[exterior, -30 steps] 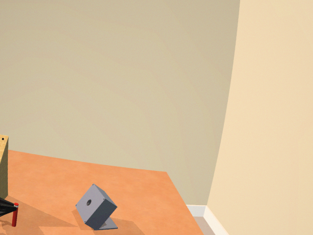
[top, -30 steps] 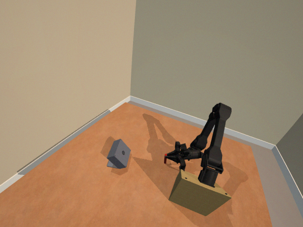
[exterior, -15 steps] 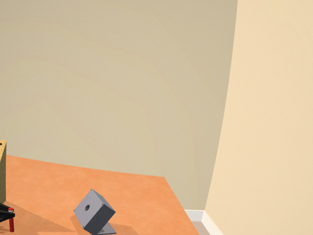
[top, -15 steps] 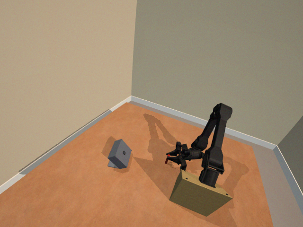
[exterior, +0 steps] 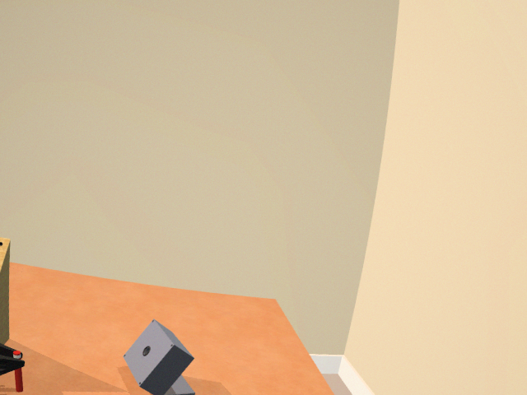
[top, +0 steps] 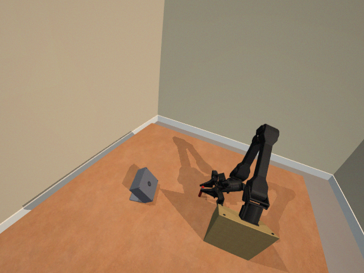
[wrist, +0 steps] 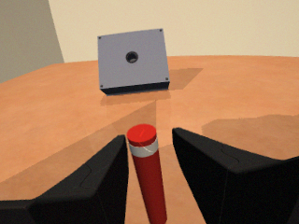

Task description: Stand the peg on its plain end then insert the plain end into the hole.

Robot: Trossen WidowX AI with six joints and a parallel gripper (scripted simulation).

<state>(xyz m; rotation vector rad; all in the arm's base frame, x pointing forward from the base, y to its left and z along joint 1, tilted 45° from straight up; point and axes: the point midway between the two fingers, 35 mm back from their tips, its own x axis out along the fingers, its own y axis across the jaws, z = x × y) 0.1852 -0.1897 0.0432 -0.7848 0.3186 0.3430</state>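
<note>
The orange table (top: 102,235) (exterior: 191,318) (wrist: 42,112) runs beneath and around the sloped panel, which serves as landmark. Well apart from the panel, on the side its holed face looks toward, stands a wooden block (top: 238,235) (exterior: 4,293). The black arm (top: 263,164) is mounted on top of that block, bent high and then folded down toward the panel's side. The sloped panel (top: 149,190) (exterior: 157,361) (wrist: 133,72) itself is grey, its face tilted upward. In front of that face, well apart from it, the gripper (top: 201,187) (exterior: 20,359) (wrist: 149,138) points toward the panel, its fingers parted moderately and gripping nothing. The red peg (top: 200,193) (exterior: 18,378) (wrist: 150,179) is in front of the panel too, roughly upright between those fingers, with a visible gap on one side. Its white band (exterior: 16,355) (wrist: 145,149) is near the upper end. The panel's single round hole (top: 149,183) (exterior: 146,350) (wrist: 132,57) has no peg in it.
</note>
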